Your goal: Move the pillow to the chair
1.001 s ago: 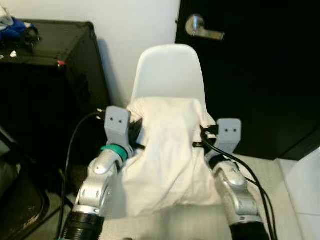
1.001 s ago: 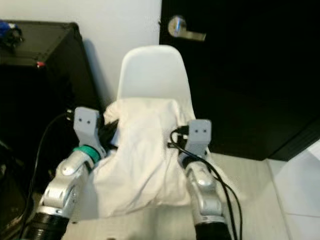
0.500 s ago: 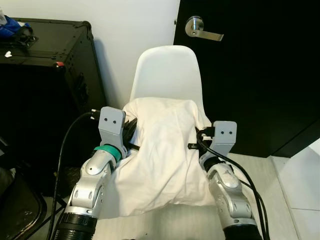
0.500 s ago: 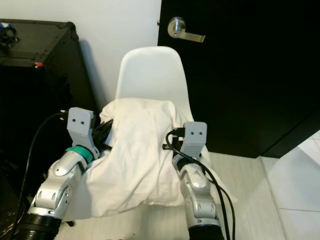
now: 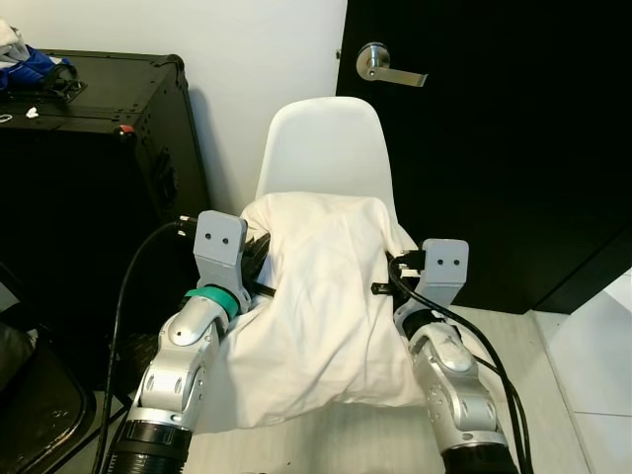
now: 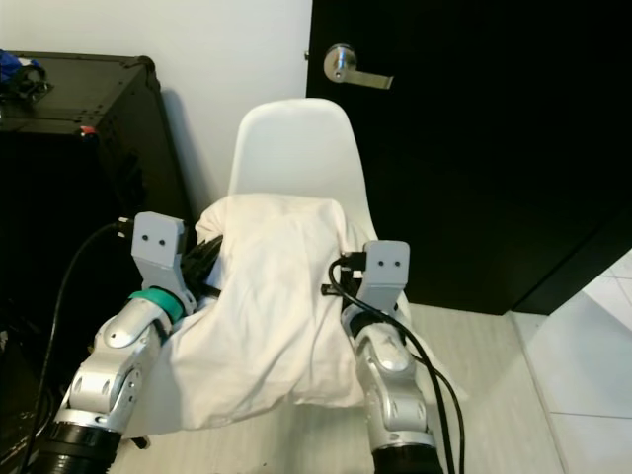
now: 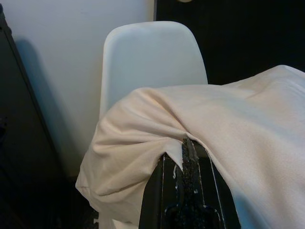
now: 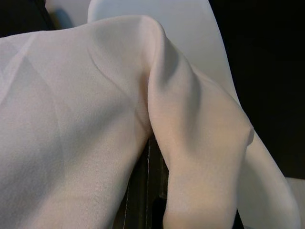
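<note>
Head views: cream pillow (image 5: 321, 296) held up between both arms, right in front of the white chair (image 5: 329, 148); its top edge overlaps the lower part of the chair back. Left gripper (image 5: 259, 259) is at the pillow's left edge, right gripper (image 5: 395, 276) at its right edge, fingers on both mostly buried in fabric. Black case (image 5: 94, 148) stands to the left of the chair against the white wall (image 5: 247, 49); black door (image 5: 494, 148) with a silver lever handle (image 5: 387, 65) behind it on the right. Light floor (image 5: 583, 355) below.

Left wrist view: black fingers (image 7: 189, 164) together with a fold of pillow (image 7: 228, 124) bunched at the tips (clamped on it). Chair back (image 7: 152, 57) sits just beyond.

Right wrist view: pillow (image 8: 71, 119) draped over the gripper, just a dark sliver of finger (image 8: 151, 191) showing, so I cannot tell whether they're apart or pinched. Chair (image 8: 190, 28) edge visible past the fabric.
</note>
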You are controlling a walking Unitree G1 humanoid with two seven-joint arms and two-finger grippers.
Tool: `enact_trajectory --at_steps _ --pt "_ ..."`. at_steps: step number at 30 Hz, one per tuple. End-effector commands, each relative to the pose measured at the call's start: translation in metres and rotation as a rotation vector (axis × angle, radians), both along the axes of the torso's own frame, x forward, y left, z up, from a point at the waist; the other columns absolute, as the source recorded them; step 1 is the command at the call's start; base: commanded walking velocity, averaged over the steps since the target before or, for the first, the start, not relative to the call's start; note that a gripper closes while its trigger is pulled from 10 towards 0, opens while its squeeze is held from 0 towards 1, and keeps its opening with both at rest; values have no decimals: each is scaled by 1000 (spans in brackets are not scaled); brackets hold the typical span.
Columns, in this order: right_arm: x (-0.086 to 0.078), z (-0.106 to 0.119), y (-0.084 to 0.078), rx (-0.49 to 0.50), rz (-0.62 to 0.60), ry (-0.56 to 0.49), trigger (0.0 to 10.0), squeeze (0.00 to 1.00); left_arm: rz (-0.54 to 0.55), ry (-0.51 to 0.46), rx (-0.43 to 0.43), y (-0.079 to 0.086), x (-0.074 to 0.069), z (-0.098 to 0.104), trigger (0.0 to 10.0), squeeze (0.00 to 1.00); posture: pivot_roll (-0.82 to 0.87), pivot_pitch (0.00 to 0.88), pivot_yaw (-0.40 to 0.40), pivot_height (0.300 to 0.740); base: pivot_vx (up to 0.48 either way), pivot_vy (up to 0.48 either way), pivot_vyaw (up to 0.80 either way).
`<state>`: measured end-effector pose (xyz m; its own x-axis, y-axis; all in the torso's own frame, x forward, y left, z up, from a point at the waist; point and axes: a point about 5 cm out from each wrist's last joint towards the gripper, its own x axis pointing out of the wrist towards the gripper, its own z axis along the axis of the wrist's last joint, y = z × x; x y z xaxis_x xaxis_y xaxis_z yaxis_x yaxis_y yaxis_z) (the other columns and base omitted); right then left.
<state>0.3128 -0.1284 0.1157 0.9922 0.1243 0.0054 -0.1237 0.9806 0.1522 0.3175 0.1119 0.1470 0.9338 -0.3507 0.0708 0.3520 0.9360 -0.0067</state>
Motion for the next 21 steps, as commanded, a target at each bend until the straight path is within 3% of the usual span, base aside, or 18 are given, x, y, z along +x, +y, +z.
enact_trajectory --at_steps 1,21 --pt "2 10 15 16 72 -41 10000 0 -64 -43 -17 -13 -2 9 10000 0 47 33 44 695 0 0 0" --pt "3 11 11 11 78 -45 10000 0 -80 -40 -12 -15 -2 8 10000 0 45 33 44 615 0 0 0"
